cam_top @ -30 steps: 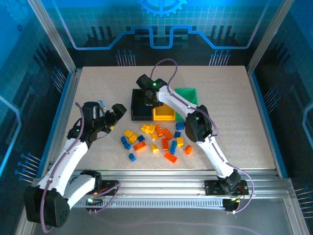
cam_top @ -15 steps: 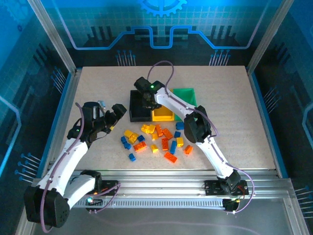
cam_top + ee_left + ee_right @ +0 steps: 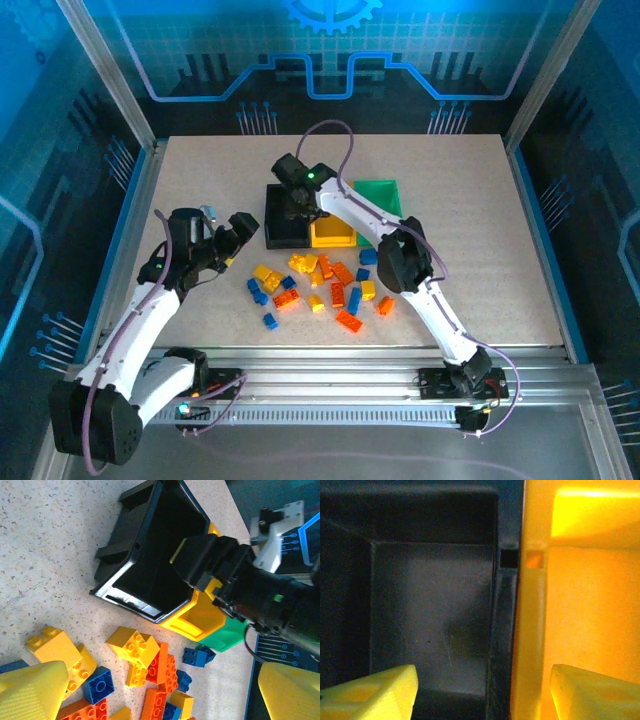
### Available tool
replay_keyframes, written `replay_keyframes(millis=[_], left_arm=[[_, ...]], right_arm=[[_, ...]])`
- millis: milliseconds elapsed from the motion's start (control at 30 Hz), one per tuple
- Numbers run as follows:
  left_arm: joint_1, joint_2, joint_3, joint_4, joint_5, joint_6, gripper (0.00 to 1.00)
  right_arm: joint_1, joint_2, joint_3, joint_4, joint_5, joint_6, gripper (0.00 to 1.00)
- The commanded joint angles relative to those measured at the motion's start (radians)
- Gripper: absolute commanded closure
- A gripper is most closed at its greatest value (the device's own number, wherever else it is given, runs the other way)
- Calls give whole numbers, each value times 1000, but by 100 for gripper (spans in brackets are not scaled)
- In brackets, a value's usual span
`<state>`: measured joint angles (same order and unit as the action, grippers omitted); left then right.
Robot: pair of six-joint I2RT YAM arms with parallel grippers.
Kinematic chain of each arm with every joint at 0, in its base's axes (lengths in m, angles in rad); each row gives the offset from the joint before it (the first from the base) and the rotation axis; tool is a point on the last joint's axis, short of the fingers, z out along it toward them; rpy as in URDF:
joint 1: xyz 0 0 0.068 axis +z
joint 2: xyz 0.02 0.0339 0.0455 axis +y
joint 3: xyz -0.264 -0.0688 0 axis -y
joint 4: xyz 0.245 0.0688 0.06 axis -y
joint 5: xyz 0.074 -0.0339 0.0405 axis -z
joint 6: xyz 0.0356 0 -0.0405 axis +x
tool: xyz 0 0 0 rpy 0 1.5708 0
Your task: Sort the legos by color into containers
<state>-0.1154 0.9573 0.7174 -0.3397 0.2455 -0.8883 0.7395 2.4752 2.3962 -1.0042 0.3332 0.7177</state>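
Fingers spread and empty, the right pincer [image 3: 485, 695] hangs astride the shared wall [image 3: 502, 630] between the black bin [image 3: 430, 605] and the yellow bin [image 3: 585, 620]. If it drops lower here, a fingertip could snag that wall and drag the joined row, green bin [image 3: 385, 190] included, across the counter [image 3: 480, 250]. The legos [image 3: 320, 285] lie scattered just in front of the bins, and the left pincer [image 3: 232, 236] waits beside them, spread wide and holding nothing.

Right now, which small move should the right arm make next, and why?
Probably lift the right gripper straight up: its fingers stand apart and empty, astride the wall between the black bin and the yellow bin, while the legos lie unsorted outside.
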Motion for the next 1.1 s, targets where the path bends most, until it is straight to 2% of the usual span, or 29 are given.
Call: replay_keyframes(millis=[0, 133, 333, 500, 633, 800, 1067], left_arm=[[1, -2, 31, -24, 25, 12, 1], [0, -6, 27, -22, 25, -2, 1], [2, -10, 2, 1, 40, -21, 1], [7, -14, -25, 27, 52, -22, 1], [8, -12, -55, 65, 69, -33, 1], [11, -3, -93, 105, 80, -44, 1], [11, 23, -111, 126, 96, -41, 1]], right_arm=[[5, -170, -79, 25, 19, -12, 27], [15, -357, -313, 86, 39, -16, 26], [24, -675, -771, 160, 30, 52, 25], [28, -918, -1159, 141, -19, 203, 28], [32, -1093, -1392, 119, -72, 366, 32], [37, -1201, -1511, 108, -93, 488, 36], [35, -1087, -1511, 161, -145, 530, 37]])
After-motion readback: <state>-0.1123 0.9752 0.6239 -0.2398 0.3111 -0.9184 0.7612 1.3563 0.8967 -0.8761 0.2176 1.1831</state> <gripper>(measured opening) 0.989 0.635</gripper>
